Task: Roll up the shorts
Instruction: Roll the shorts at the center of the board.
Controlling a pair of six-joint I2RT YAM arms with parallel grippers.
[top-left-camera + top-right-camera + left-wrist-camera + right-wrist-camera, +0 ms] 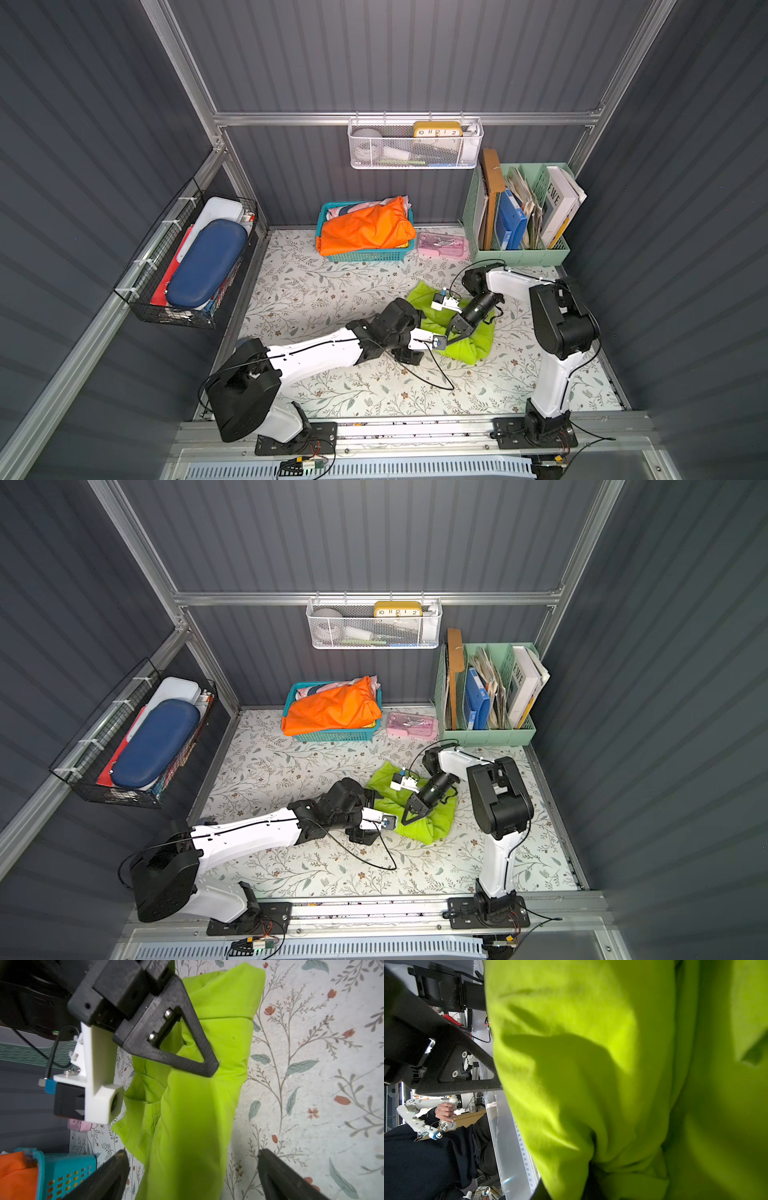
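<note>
The lime-green shorts (473, 340) (432, 823) lie bunched in a thick fold on the floral table, right of centre. My right gripper (449, 337) (405, 818) reaches down from the far right and is shut on a pinch of the shorts' upper layer; its black triangular finger (187, 1043) digs into the cloth. In the right wrist view the shorts (591, 1064) fill the frame and hide most of that gripper (571, 1188). My left gripper (428, 336) (193, 1159) is open at the fold's left end, its fingertips (122, 1159) either side of the shorts (197, 1105) without touching.
A teal basket (365, 255) holding an orange garment (365, 232) stands at the back, a pink case (442, 245) beside it. A green file organiser (519, 249) fills the back right corner. A black cable (436, 374) loops over the table near the left wrist.
</note>
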